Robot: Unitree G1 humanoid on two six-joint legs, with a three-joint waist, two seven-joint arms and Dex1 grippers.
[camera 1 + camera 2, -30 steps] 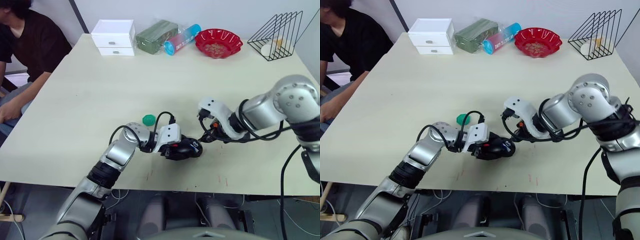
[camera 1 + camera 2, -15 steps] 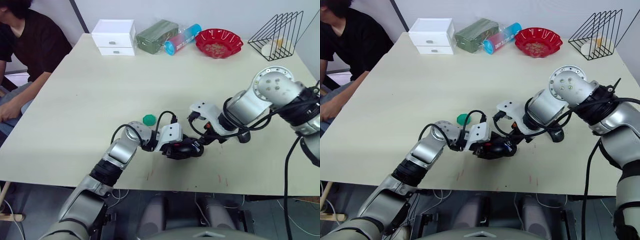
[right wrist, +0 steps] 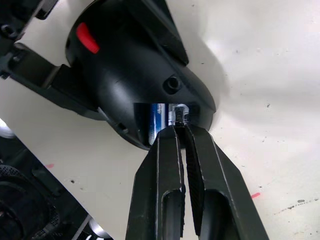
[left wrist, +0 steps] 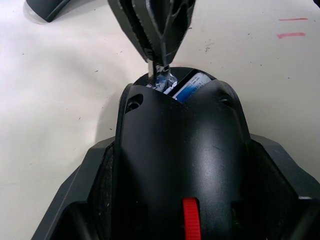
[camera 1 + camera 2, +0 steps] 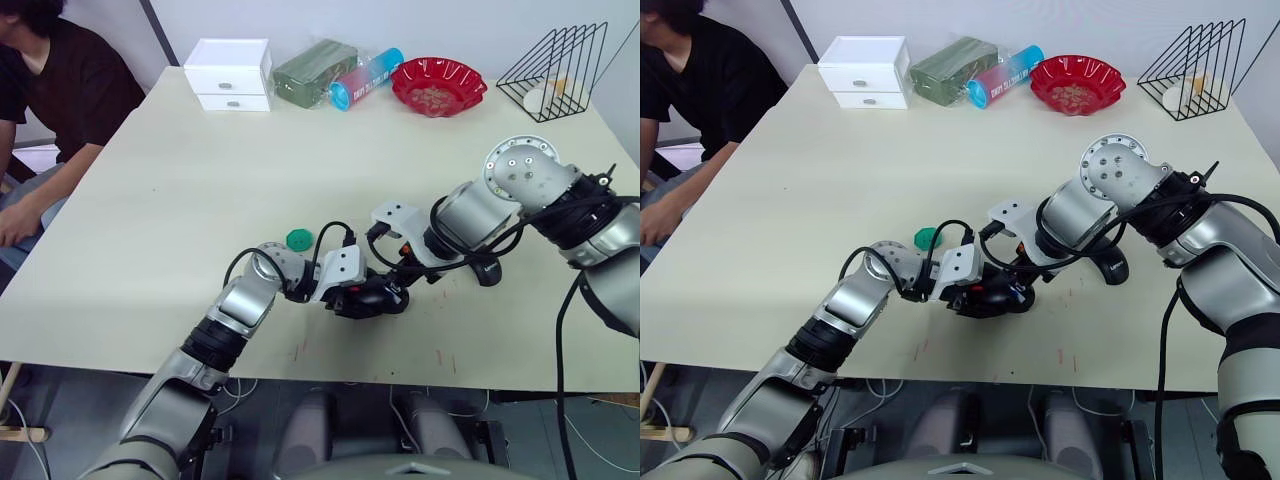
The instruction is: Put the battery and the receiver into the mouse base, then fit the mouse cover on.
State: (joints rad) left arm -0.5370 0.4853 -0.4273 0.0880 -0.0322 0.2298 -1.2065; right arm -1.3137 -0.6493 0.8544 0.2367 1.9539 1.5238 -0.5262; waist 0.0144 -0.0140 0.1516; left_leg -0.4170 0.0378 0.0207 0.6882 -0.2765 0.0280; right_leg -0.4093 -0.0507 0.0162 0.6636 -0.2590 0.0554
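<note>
The right gripper (image 3: 181, 131) has its tips pressed together, apparently pinching the tiny receiver (image 3: 178, 116) inside the mouse base (image 3: 135, 75), beside the battery (image 4: 192, 86). The left gripper (image 5: 352, 296) clamps the base on the table (image 5: 180, 200). The mouse cover (image 5: 1108, 264) lies near.

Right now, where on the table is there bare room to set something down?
Broad bare tabletop between the white drawer box and small green hexagonal dish. Crowded around the black mouse base, where both grippers meet, and along the far edge.
</note>
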